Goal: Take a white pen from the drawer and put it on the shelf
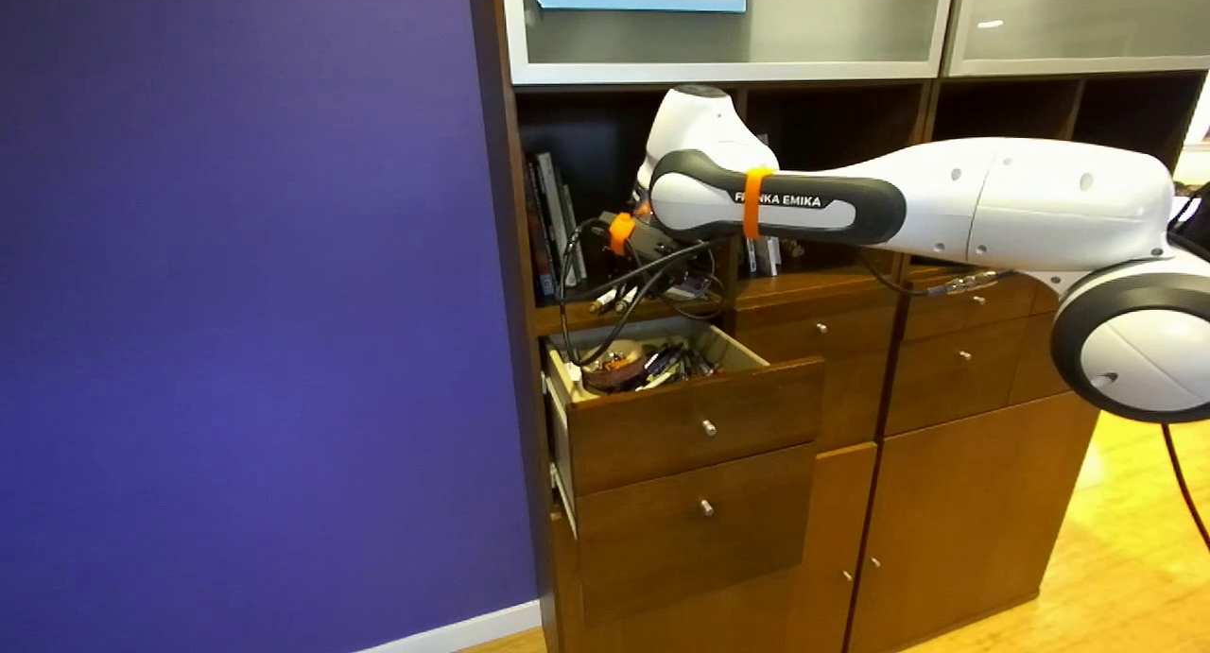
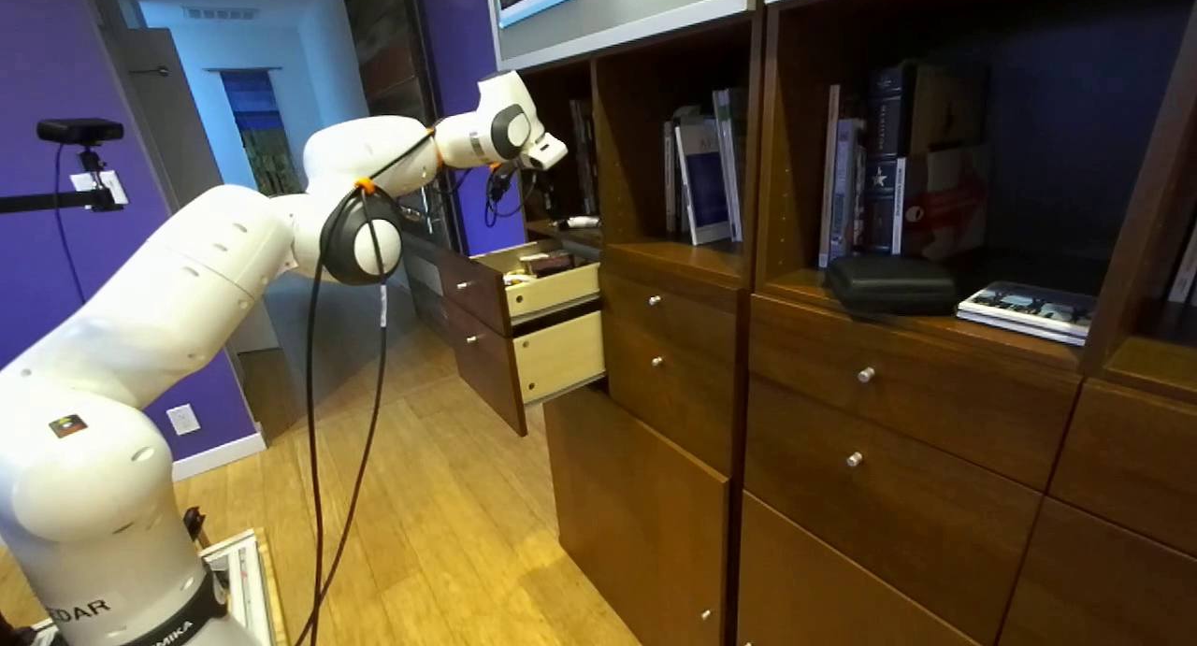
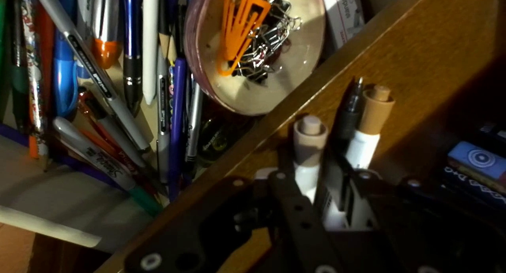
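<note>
The pulled-out drawer (image 1: 700, 431) holds pens, clips and a bowl. A white pen (image 3: 150, 48) lies among its pens in the wrist view. The open shelf (image 1: 635, 318) is just above it, with upright books (image 1: 553, 218). Two white markers lie at its front edge, one grey-tipped (image 3: 310, 146), one tan-tipped (image 3: 365, 134), with a black pen (image 3: 351, 103) between them. My gripper (image 3: 310, 162) is at the shelf edge. Its dark fingers stand close together on either side of the grey-tipped marker's barrel. Blur and shadow hide whether they touch it.
A bowl (image 3: 253, 95) of clips stands in the drawer. A blue-spined book stands deeper on the shelf. Cables (image 1: 567, 303) hang from my wrist over the drawer. A lower drawer (image 2: 561, 356) is also pulled out. More books (image 2: 701, 179) stand in the adjacent compartment.
</note>
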Motion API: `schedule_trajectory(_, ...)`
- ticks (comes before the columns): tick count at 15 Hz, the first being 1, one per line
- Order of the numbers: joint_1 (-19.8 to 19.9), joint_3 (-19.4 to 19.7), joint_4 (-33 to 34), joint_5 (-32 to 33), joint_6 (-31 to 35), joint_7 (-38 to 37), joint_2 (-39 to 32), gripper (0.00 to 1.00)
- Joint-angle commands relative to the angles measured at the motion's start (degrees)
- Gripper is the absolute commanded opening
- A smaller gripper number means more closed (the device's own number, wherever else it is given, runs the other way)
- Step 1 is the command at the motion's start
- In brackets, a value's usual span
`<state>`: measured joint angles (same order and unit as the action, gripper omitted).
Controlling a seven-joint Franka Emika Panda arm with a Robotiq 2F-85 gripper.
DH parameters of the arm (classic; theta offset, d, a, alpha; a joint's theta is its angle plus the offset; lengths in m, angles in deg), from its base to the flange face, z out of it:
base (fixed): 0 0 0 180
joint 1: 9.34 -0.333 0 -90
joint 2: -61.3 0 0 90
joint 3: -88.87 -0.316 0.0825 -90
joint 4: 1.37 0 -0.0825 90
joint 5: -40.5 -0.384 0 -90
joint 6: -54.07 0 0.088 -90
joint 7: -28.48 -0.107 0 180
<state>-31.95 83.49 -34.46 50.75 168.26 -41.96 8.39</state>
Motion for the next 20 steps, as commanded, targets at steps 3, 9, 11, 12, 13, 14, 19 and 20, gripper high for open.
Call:
schedule_trajectory(3,0.2,-1.4,3.0,-1.9,-0.8,1.0,-0.8,0.73)
schedule_trajectory(9,0.3,-2.9,0.7,-1.2,-15.4,9.0,5.6,1.0)
schedule_trajectory(11,-0.1,-2.2,-0.2,0.6,-22.0,13.2,8.0,1.0)
schedule_trajectory(12,-0.2,-1.9,-0.5,1.3,-24.9,15.3,9.0,1.0)
schedule_trajectory(13,-0.1,-2.1,-0.8,1.6,-27.6,18.0,9.9,1.0)
schedule_trajectory(14,0.2,-2.5,-1.2,1.6,-29.8,21.0,10.9,1.0)
schedule_trajectory(19,1.3,-3.0,-2.2,1.5,-38.9,37.3,16.2,1.0)
schedule_trajectory(20,1.5,-3.0,-2.3,1.6,-40.1,40.7,17.1,1.0)
